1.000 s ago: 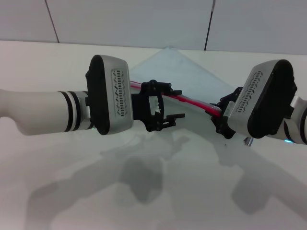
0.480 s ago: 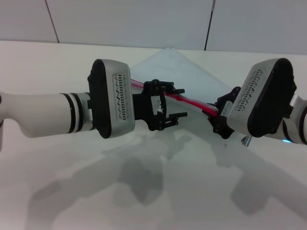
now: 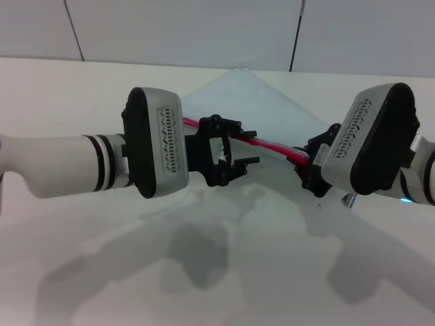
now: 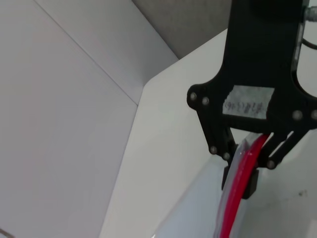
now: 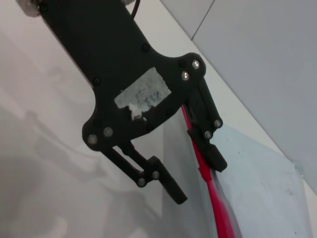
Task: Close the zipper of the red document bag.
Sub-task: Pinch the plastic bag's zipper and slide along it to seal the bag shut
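The red document bag (image 3: 251, 95) is held with its zipper edge raised over the white table, a translucent pale pouch. Its red zipper (image 3: 272, 145) runs along the near edge between my two grippers. My left gripper (image 3: 246, 146) is open, with its fingers spread either side of the red strip near the left part. The right wrist view shows this gripper (image 5: 198, 179) with one finger (image 5: 214, 157) against the zipper (image 5: 218, 213). My right gripper (image 3: 309, 166) is at the strip's right end. In the left wrist view it (image 4: 241, 178) is shut on the zipper (image 4: 230, 208). I cannot make out the slider.
The white table (image 3: 224, 272) spreads in front of the arms, carrying their shadows. A grey panelled wall (image 3: 204, 27) stands behind the table's far edge. The bag's far corner (image 3: 239, 69) points toward that wall.
My left gripper has shifted slightly along the zipper and its fingers stand a little closer together. The right gripper has barely moved and keeps its hold.
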Controlling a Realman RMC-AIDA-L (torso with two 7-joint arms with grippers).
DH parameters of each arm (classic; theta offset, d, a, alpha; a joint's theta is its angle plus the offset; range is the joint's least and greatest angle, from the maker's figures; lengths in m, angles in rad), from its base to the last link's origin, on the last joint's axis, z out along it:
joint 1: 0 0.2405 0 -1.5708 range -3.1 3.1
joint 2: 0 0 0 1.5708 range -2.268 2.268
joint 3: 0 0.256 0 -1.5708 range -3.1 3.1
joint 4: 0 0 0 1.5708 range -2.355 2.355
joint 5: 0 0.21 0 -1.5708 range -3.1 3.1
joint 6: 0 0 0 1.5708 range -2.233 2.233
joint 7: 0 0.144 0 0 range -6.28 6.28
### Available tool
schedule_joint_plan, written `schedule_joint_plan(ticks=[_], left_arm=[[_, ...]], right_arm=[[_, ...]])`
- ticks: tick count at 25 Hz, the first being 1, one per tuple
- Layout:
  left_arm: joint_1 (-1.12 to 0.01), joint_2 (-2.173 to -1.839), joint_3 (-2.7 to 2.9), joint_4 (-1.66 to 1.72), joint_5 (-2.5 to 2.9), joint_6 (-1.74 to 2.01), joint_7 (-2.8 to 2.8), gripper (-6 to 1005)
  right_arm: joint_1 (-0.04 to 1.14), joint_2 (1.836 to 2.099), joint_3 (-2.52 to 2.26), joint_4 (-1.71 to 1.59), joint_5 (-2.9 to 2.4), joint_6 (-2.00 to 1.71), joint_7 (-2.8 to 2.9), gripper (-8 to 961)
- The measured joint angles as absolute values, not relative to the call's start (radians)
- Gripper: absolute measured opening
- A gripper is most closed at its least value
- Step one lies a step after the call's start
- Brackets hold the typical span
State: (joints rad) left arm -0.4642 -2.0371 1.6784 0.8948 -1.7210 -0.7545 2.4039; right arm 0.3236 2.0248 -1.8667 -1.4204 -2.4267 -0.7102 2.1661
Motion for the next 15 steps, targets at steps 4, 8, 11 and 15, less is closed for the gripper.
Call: schedule_joint_plan(ticks=[4, 8, 11, 15], left_arm=[[-0.466, -2.037, 1.694, 0.893, -1.721, -0.728, 2.419, 391], [-0.467, -2.037, 1.722, 0.894, -1.739, -0.698, 2.442, 341], [-0.469, -2.037, 1.735, 0.894, -1.762, -0.692, 2.444, 289], [-0.471, -2.036, 1.739, 0.897, -1.773, -0.692, 2.444, 279]], right_arm=[[0.324, 2.025, -1.867, -1.42, -2.427, -0.71, 2.166, 56], [0.325, 2.023, -1.869, -1.42, -2.427, -0.712, 2.166, 57], [0.326, 2.023, -1.87, -1.42, -2.427, -0.713, 2.166, 58], [0.327, 2.023, -1.87, -1.42, -2.427, -0.715, 2.166, 59]])
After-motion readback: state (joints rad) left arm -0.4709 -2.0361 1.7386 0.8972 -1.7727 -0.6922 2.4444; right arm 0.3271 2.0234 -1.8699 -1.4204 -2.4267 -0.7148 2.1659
